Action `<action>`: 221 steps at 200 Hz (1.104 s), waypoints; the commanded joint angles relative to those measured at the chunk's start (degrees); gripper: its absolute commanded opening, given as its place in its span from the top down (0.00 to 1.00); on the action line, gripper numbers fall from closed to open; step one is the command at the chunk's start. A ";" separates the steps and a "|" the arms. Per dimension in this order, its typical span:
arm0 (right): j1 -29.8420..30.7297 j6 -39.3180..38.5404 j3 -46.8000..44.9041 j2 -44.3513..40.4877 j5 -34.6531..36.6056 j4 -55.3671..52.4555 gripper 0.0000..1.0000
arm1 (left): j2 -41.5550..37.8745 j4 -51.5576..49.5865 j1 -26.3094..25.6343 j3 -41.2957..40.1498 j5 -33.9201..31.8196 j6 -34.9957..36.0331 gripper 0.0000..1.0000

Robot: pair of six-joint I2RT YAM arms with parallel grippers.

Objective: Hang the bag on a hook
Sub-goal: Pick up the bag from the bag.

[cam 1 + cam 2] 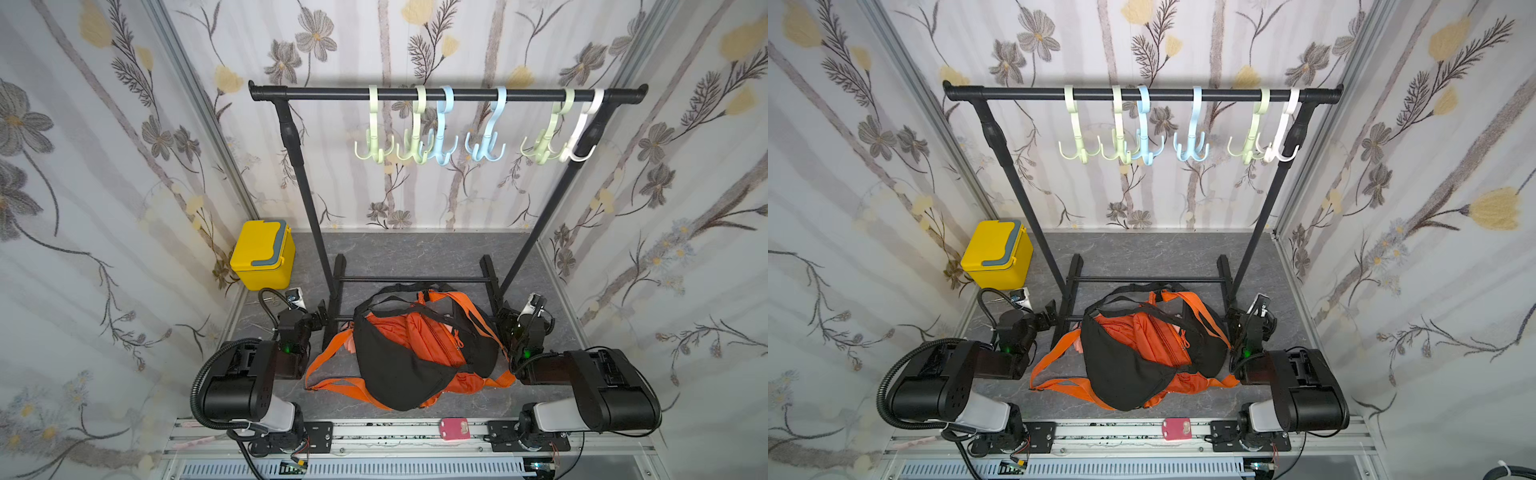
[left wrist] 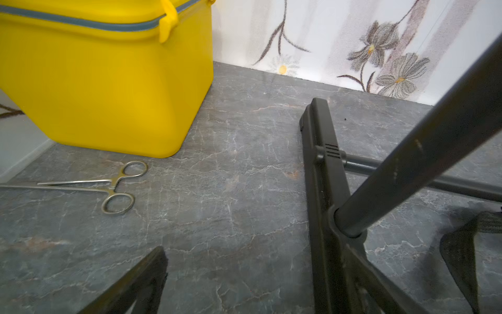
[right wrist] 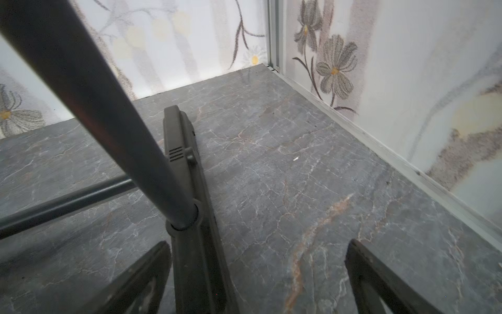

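Floral wallpaper encloses a grey marbled surface (image 1: pixel 415 249). An orange-and-black bag (image 1: pixel 409 349) lies between both arms, below the rack (image 1: pixel 449 93) and its hooks (image 1: pixel 484 145). A yellow box (image 1: pixel 262 254) and forceps (image 2: pixel 108 187) sit nearby. Left gripper (image 1: pixel 318 313) and right gripper (image 3: pixel 255 274) are spread, empty.

rack legs (image 1: pixel 490 274) flanking bag (image 1: pixel 415 353), hooks (image 1: pixel 486 145) unobstructed

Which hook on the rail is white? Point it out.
The white hook is the last one at the right end of the black rail, leaning against a green hook. The other five are green or blue.
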 commanded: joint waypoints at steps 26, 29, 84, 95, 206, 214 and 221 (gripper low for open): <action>-0.08 -10.85 1.23 4.49 -5.59 17.32 0.00 | 4.39 16.04 1.14 1.69 2.97 3.00 0.00; -0.14 -10.88 1.29 4.57 -5.59 17.21 0.00 | 4.47 16.21 1.17 1.76 2.97 3.07 0.00; -0.14 -10.88 1.26 4.53 -5.59 17.47 0.01 | 4.53 16.46 1.21 1.71 3.10 3.02 0.00; -0.10 -10.88 1.21 4.53 -5.57 17.49 0.00 | 4.55 16.37 1.21 1.73 3.04 3.07 0.00; -0.15 -10.87 1.25 4.53 -5.60 17.40 0.01 | 4.56 16.33 1.21 1.76 3.05 3.00 0.00; -0.15 -10.88 1.20 4.53 -5.60 17.47 0.01 | 4.54 16.33 1.17 1.70 3.05 3.01 0.00; -0.15 -10.88 1.20 4.53 -5.60 17.48 0.00 | 4.49 16.37 1.21 1.72 3.10 3.01 0.00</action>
